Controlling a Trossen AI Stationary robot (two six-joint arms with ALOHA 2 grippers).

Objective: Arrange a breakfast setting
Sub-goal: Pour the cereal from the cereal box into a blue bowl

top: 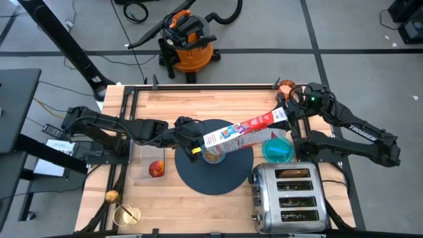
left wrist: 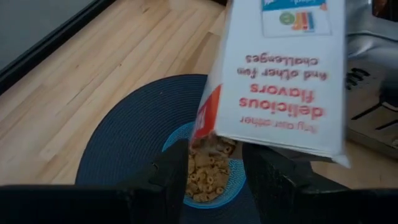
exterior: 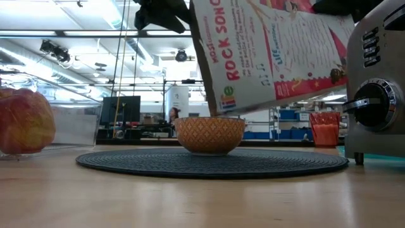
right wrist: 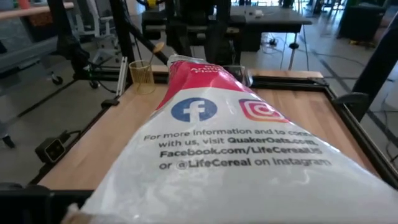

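A white-and-red cereal box (top: 241, 131) hangs tilted over the table's middle, its open end down over the small bowl (exterior: 209, 134). The bowl holds cereal rings (left wrist: 208, 177) and stands on the round dark mat (top: 198, 175). My left gripper (top: 196, 143) is part open by the box's low end and my right gripper (top: 285, 114) is shut on its high end. The teal dish (top: 277, 149) lies right of the mat. The copper cup (top: 286, 86) stands at the far right. The red apple (top: 156, 168) rests in a clear tray on the left. No spoon shows clearly. My left gripper holds nothing, close by the box's open, lower end (left wrist: 214, 134), coming slanting down from the table's left. Its fingers (left wrist: 168, 177) stand either side of the mouth above the bowl. The box is clear of the bowl. My right gripper holds the box's closed, upper end (right wrist: 205, 186), coming nearly level from the table's right. The box fills its view and hides the fingers' contact. The box slopes down away from it, lifted clear of the table.
A chrome toaster (top: 291, 197) stands at the near right, close to the dish. A gold cup-like holder (top: 125, 215) and a gold ball (top: 112, 196) sit at the near left. An orange shop vacuum (top: 188, 39) stands on the floor beyond the far edge.
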